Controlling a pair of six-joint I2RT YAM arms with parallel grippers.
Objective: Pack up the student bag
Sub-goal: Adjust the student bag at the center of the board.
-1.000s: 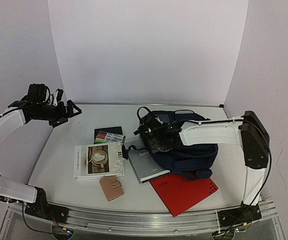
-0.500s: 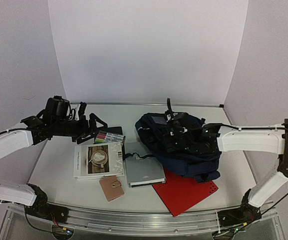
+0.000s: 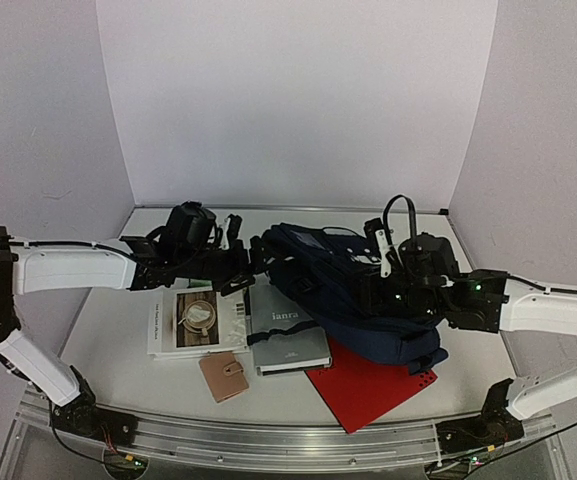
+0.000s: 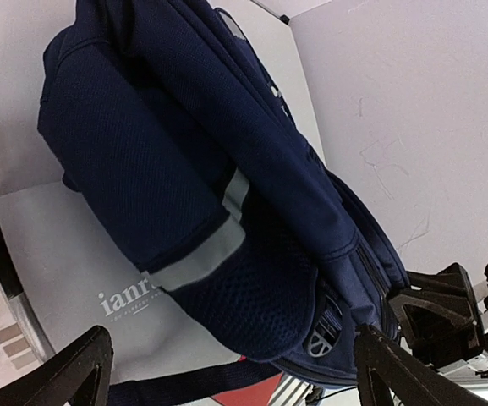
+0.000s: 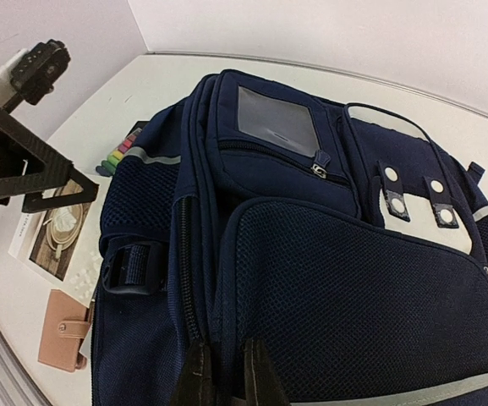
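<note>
While my left gripper (image 3: 251, 262) is hovering, fingers spread wide, just left of the bag (image 3: 333, 285), the bag is lying mid-table, its near edge overlapping the notebook (image 3: 288, 345) and folder (image 3: 368, 385); my right gripper (image 5: 225, 379) is pinching its mesh front, bare tabletop (image 3: 268, 218) stretching behind.

The student bag (image 3: 348, 300) fills the middle of the counter (image 3: 128, 380), blocking my left jaws at their 3 o'clock. At its 8 o'clock the grey notebook (image 3: 288, 340), book (image 3: 196, 322) and wallet (image 3: 225, 377) crowd the surface; the red folder (image 3: 373, 385) lies at 6. Bare counter lies at 12.
</note>
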